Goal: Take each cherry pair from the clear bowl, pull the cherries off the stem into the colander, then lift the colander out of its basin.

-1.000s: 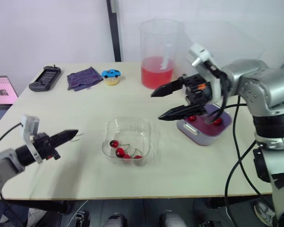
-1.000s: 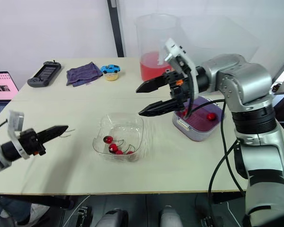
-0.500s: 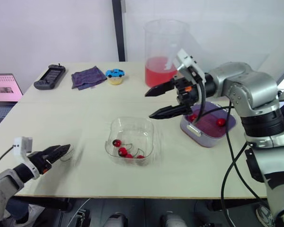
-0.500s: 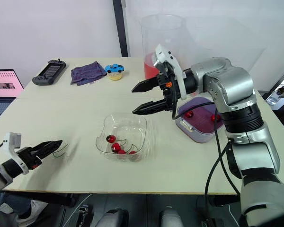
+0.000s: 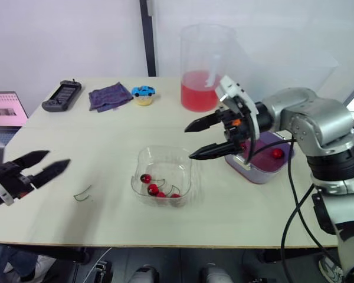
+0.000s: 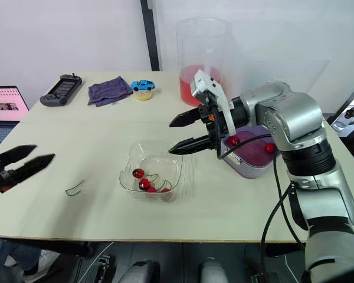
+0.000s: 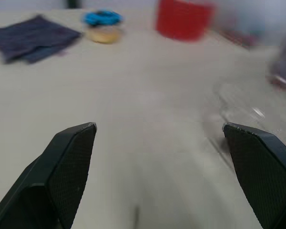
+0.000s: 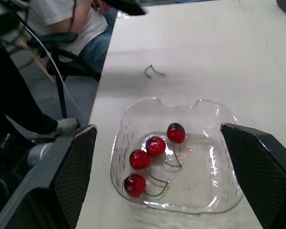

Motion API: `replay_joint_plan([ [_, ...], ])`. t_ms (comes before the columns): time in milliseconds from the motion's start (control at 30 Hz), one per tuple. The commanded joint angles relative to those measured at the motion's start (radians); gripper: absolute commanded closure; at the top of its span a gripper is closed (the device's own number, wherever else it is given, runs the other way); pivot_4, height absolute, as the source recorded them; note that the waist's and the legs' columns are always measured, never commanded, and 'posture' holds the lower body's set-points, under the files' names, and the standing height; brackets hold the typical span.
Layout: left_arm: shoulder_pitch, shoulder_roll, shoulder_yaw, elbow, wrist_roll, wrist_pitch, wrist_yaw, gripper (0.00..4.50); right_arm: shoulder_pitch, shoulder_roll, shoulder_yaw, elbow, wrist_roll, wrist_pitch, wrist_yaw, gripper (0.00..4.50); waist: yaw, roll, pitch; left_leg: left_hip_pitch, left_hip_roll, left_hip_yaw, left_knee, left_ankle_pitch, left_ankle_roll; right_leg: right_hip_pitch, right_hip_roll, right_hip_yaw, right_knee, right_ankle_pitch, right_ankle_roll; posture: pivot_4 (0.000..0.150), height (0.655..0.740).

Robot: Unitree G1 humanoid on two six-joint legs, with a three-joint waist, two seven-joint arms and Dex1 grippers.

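Note:
The clear bowl (image 5: 162, 175) sits mid-table with several red cherries (image 8: 155, 145) on green stems in it. My right gripper (image 5: 189, 142) hangs open well above the bowl's right rim, holding nothing. To its right is the purple colander (image 5: 261, 162) in its grey basin, with two cherries (image 5: 275, 153) inside. My left gripper (image 5: 58, 158) is open at the table's left edge, empty. A bare green stem (image 5: 82, 193) lies on the table between it and the bowl.
A tall pitcher of red liquid (image 5: 200, 71) stands behind the colander. A blue toy car (image 5: 143, 91), a purple cloth (image 5: 109, 97) and a black handheld device (image 5: 62, 95) lie at the back left. A laptop (image 5: 6, 109) is off the left edge. A seated person (image 8: 81, 24) is by the table's near left corner.
My left gripper has opened, left the bare stem on the table and drawn back to the left. My right gripper has sunk a little toward the bowl.

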Motion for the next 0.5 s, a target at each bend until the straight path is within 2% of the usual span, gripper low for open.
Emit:
replay_joint_plan([
  [33,0.029,0.083,0.003,-0.067,0.018,-0.048,-0.164,0.04,-0.018,0.017,0.070,-0.037,-0.062,-0.025,-0.040,0.00,-0.002,0.000,0.000,0.000,0.000,0.000,0.000,0.000,0.000,0.000,0.000,0.000,0.000,0.000,0.000,0.150,0.7337],
  [200,0.050,0.118,-0.003,-0.117,0.001,-0.027,-0.235,0.04,-0.043,0.137,0.239,0.022,-0.211,-0.117,-0.112,0.00,-0.026,0.001,0.000,0.000,0.001,0.000,-0.001,0.000,0.000,-0.001,0.002,0.000,0.001,0.000,-0.001,0.150,0.7337],
  [367,0.033,0.114,-0.034,-0.114,0.023,-0.035,-0.234,0.04,-0.066,0.268,0.351,0.152,-0.349,-0.212,-0.177,0.00,-0.031,0.000,0.000,0.000,0.001,0.000,-0.001,0.000,0.000,-0.002,0.002,0.000,0.001,0.000,-0.001,0.150,0.7337],
  [500,0.025,0.107,-0.053,-0.108,0.041,-0.042,-0.231,0.00,-0.058,0.369,0.399,0.228,-0.410,-0.245,-0.209,1.41,-0.032,0.000,0.000,0.000,0.001,-0.001,-0.001,0.000,-0.001,-0.002,0.002,0.000,0.002,0.000,-0.001,0.150,0.7337],
])
